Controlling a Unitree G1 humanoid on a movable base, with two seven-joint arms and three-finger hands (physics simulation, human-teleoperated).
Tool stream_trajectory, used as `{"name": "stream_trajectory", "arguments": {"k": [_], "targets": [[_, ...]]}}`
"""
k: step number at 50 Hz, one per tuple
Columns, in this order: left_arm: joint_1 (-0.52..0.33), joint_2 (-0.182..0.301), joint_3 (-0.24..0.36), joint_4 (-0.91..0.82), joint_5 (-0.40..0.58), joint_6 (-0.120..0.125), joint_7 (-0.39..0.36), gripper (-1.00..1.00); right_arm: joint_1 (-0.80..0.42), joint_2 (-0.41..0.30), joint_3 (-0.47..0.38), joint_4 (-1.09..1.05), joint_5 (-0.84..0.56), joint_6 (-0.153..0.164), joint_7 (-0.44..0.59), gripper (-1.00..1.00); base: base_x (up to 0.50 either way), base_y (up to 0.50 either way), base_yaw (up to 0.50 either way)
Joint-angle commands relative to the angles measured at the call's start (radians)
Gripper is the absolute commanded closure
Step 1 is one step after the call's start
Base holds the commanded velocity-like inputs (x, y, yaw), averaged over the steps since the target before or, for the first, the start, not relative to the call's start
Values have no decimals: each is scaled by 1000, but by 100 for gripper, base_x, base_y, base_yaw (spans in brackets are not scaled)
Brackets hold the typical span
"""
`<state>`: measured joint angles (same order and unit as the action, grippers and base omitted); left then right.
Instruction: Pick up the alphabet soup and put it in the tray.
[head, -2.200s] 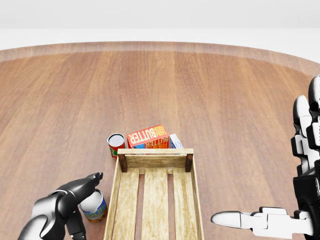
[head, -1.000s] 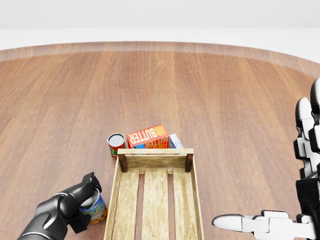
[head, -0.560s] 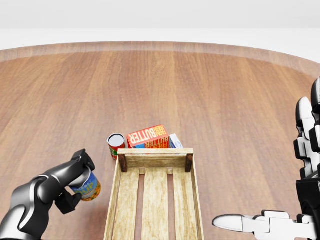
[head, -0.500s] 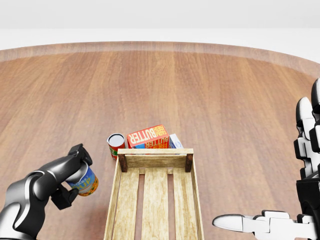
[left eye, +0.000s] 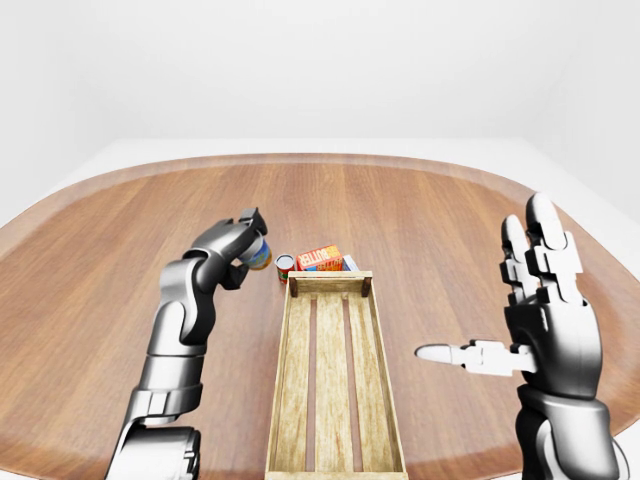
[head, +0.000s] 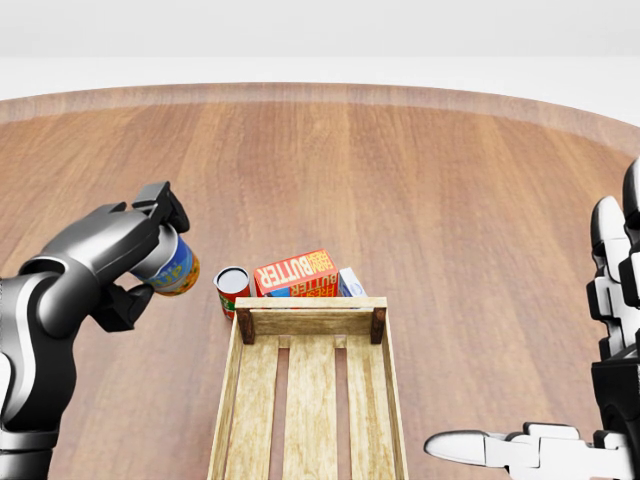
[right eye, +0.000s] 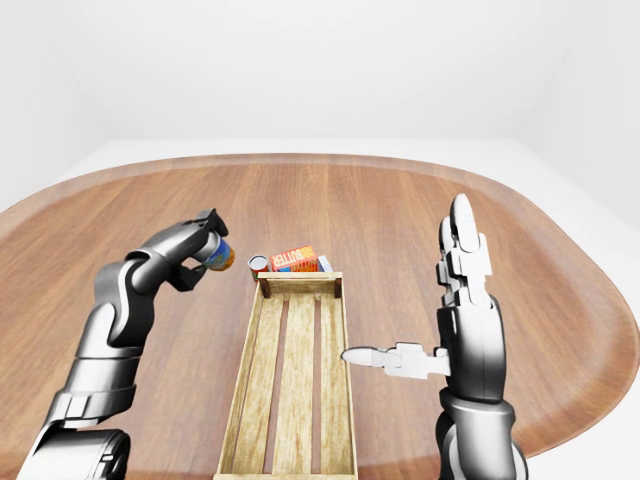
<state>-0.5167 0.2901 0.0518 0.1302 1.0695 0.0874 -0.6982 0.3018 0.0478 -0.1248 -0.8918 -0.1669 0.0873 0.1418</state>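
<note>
The left hand (head: 150, 250) has its dark fingers closed round the alphabet soup (head: 168, 266), a can with a blue and orange label, and holds it tilted in the air, clear of the desk (head: 400, 170) and to the left of the tray (head: 310, 400). Just right of the held can, standing on the desk, is a second can (head: 232, 289) with a red label, and beside that a butter box (head: 294, 273) leaning against a smaller pale carton (head: 352, 282) — all three crowd the far end wall of the tray. The tray itself is a long wooden crate of slats, and nothing shows inside it. Well to the right, the right hand (left eye: 540, 310) is raised with fingers straight up and thumb stuck out flat, fully spread and gripping nothing. The step in hand looks like the carry: the pick is done, the placing is not. The next move calls for swinging the can rightward over the tray's left wall, high enough to clear it and the red-labelled can, then lowering it upright onto the slats before the fingers let go — the tilt should be corrected first, or it may roll.
</note>
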Motion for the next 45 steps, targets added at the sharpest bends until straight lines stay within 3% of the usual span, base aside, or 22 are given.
{"name": "stream_trajectory", "arguments": {"k": [1, 7, 15, 20, 24, 33, 40, 45], "targets": [[-90, -50, -25, -128, 123, 0, 0, 100, -4, -2, 2, -3, 1, 0, -1, -98, 0, 0, 0], [-93, -119, -56, -198, 93, 0, 0, 100, -9, -3, 6, -4, -5, 0, -3, -98, 0, 0, 0], [-23, -187, -120, -235, 167, 0, 0, 100, -17, -8, 20, -7, -9, 0, -10, -98, 0, 0, 0], [-55, -215, -121, -148, 201, 0, 0, 100, -18, -8, 19, -21, -5, 0, -13, -98, 0, 0, 0], [-27, -241, -150, -134, 214, 0, 0, 100, -9, -6, 8, -24, 4, 0, -7, -98, 0, 0, 0], [100, -313, -225, -245, 222, 0, 0, 100, -22, -9, 29, 2, -2, 0, -16, -98, 0, 0, 0], [175, -358, -280, -224, 254, 0, 0, 100, -17, -14, 33, 4, 1, 0, -21, -98, 0, 0, 0], [226, -381, -321, -156, 293, -25, 0, 100, -17, -14, 42, 8, -2, 0, -23, -98, 0, 0, 0]]}}
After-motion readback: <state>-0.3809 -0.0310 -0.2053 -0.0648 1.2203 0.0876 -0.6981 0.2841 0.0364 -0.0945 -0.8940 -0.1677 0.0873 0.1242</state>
